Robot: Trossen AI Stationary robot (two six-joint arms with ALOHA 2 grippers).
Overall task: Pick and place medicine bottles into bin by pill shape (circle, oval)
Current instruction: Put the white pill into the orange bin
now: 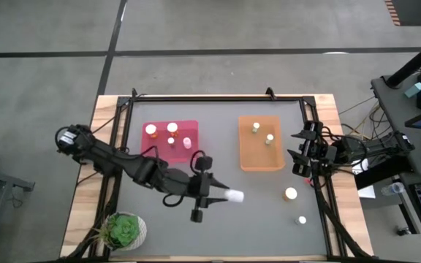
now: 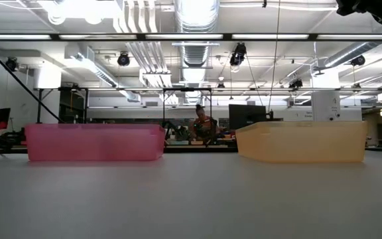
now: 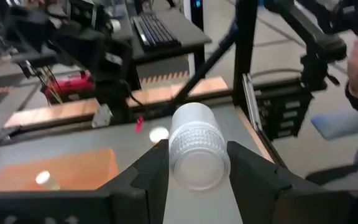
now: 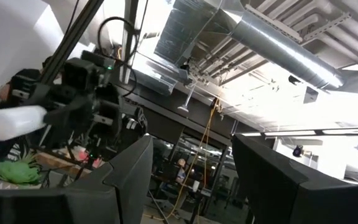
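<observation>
My left gripper point(image 1: 221, 196) hovers over the table's near middle, shut on a pale medicine bottle point(image 1: 233, 196) that points toward the right edge. The same bottle point(image 4: 14, 121) shows far off in the right wrist view. The pink bin point(image 1: 168, 150) holds several bottles, and the orange bin point(image 1: 258, 157) holds two. Two more bottles point(image 1: 290, 193) point(image 1: 301, 219) stand on the mat at the near right. My right gripper point(image 1: 298, 155) waits open at the right edge, raised, with nothing between its fingers point(image 4: 129, 174). My left gripper pinches the bottle's ribbed end point(image 3: 194, 149) between its two fingers point(image 3: 154, 171). The fingers come nearly level from the table's left and lie along the bottle. Its smooth end point(image 3: 191, 118) sticks out past the fingertips. The bottle lies on its side, lifted clear of the table.
A potted green plant point(image 1: 126, 230) stands at the near left corner. A black frame point(image 1: 218, 97) runs round the grey mat. The low view shows both bins, pink point(image 2: 95, 143) and orange point(image 2: 302, 141), side by side across the bare mat.
</observation>
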